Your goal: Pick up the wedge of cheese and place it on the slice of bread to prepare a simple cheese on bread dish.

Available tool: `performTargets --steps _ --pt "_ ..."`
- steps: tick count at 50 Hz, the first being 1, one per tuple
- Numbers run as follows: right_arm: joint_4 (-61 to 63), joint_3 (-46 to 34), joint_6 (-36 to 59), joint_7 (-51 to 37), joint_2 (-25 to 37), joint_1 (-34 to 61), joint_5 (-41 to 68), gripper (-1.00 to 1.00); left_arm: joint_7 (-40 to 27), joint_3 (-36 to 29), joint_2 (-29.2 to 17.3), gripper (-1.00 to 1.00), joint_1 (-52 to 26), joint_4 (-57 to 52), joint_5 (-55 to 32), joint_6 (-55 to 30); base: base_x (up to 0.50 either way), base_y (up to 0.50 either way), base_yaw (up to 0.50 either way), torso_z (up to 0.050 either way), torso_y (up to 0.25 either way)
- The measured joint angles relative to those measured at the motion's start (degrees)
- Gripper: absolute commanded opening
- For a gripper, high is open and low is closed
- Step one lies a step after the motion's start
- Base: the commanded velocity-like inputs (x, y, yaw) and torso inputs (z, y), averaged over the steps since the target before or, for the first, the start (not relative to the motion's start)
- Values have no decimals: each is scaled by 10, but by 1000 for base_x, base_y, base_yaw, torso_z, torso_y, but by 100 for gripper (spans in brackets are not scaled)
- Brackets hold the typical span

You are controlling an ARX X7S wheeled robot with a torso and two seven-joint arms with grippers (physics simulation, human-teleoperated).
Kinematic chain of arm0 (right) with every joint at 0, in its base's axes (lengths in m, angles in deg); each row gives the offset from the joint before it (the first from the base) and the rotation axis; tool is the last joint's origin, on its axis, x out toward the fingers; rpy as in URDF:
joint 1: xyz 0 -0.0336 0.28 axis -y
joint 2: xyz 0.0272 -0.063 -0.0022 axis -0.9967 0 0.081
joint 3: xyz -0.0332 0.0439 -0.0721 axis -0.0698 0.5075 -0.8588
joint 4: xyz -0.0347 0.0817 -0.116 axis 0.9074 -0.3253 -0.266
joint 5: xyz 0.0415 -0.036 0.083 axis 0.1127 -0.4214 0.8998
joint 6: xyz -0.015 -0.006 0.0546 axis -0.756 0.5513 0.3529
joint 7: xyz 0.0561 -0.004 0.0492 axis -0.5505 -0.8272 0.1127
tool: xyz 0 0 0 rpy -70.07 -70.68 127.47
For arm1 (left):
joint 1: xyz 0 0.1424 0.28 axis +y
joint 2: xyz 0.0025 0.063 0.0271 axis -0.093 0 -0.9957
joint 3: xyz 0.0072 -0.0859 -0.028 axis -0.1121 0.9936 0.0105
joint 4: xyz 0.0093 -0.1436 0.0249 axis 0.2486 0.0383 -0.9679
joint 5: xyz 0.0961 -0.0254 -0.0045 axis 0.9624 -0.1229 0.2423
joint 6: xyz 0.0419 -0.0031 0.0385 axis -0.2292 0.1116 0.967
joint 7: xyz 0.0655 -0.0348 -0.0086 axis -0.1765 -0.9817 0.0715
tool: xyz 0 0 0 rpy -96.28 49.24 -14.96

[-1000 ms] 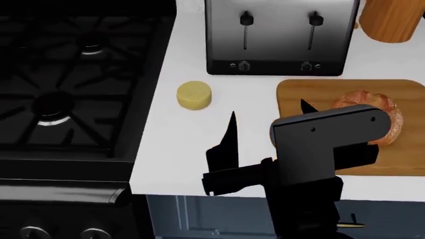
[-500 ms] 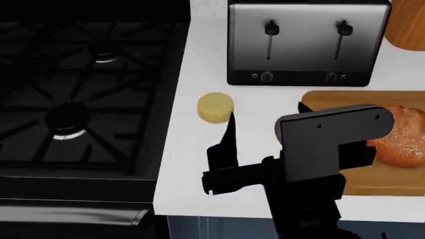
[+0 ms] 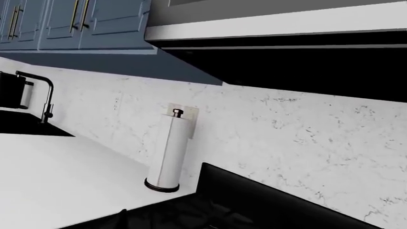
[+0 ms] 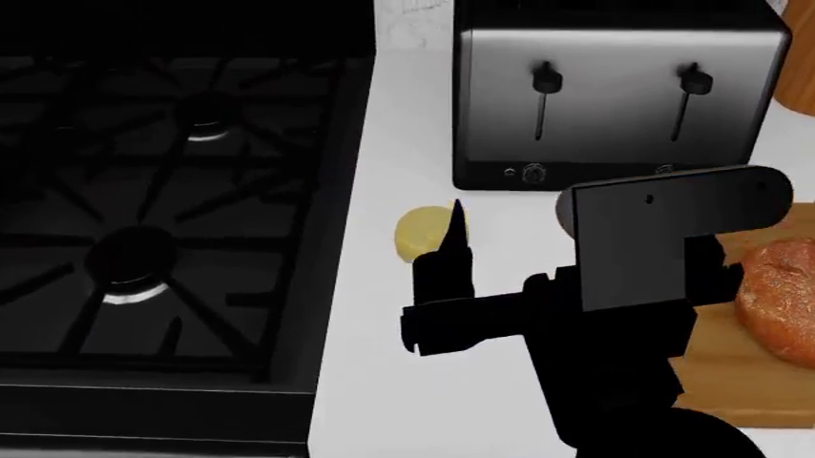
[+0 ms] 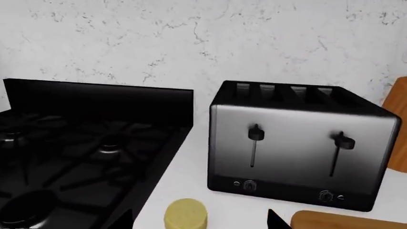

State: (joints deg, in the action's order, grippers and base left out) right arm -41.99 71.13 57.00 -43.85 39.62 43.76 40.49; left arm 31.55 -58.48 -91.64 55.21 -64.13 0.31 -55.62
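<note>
I can read no brand, label or lettering anywhere — the toaster (image 4: 617, 100) face shows only two slider levers and two small knobs.

From the head camera my right gripper (image 4: 510, 224) hangs over the white counter (image 4: 382, 382), in front of the toaster. One dark finger (image 4: 449, 253) points up toward the toaster, its tip overlapping the right edge of the wedge of cheese (image 4: 418, 234); whether it touches the cheese I cannot tell. The other finger is hidden behind the grey wrist block. In the right wrist camera two dark fingertips (image 5: 125, 220) show at the lower edge, far apart, with the cheese (image 5: 186, 214) between them and closer to one — so the jaws stand wide and hold nothing.

The cheese lies on the counter between the gas stove (image 4: 166, 191) and the wooden cutting board (image 4: 732, 367). The slice of bread (image 4: 780, 296) sits on that board, well apart from the cheese.

My left gripper is out of sight; its wrist camera shows a paper towel holder (image 3: 167, 150) against a marbled backsplash (image 3: 305, 143).
</note>
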Motion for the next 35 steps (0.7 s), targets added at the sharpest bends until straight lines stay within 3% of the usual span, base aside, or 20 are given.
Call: performTargets --steps 35 --pt "12 25 70 -9 -3 25 57 100 -14 -9 -10 100 1 1 -8 2 183 10 0 0 0"
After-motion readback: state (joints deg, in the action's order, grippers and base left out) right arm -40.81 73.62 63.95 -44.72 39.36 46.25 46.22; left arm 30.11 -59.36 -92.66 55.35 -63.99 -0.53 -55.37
